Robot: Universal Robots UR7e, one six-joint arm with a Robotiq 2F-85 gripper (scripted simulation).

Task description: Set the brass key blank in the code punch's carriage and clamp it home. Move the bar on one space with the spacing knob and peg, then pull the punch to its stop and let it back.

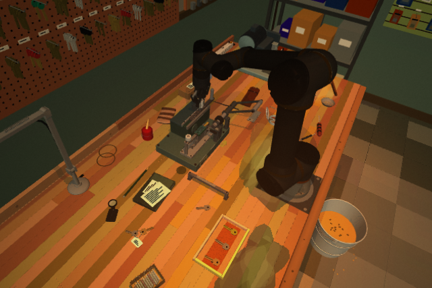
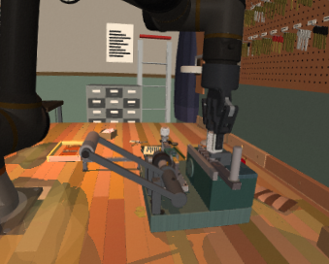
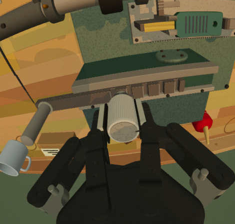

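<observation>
The green code punch (image 1: 193, 131) sits mid-bench toward the back wall, with its spacing bar (image 3: 140, 89) running along the top of the green block. The ribbed white spacing knob (image 3: 123, 118) stands on that bar and is gripped by my closed gripper (image 3: 122, 119), which hangs straight down over the machine's far end (image 2: 216, 138). A grey peg (image 2: 236, 162) rises from the bar's end beside it. The brass key blank (image 3: 158, 27) lies in the carriage next to the green clamp (image 3: 198, 24). The long punch lever (image 2: 129, 165) slopes away from the machine.
A yellow tray (image 1: 222, 246) holding three spare key blanks lies at the near bench edge. A red oil can (image 1: 147, 132) stands left of the punch, and a white mug (image 3: 13, 158) sits by the back rail. My arm's base (image 1: 289, 173) stands right of the machine.
</observation>
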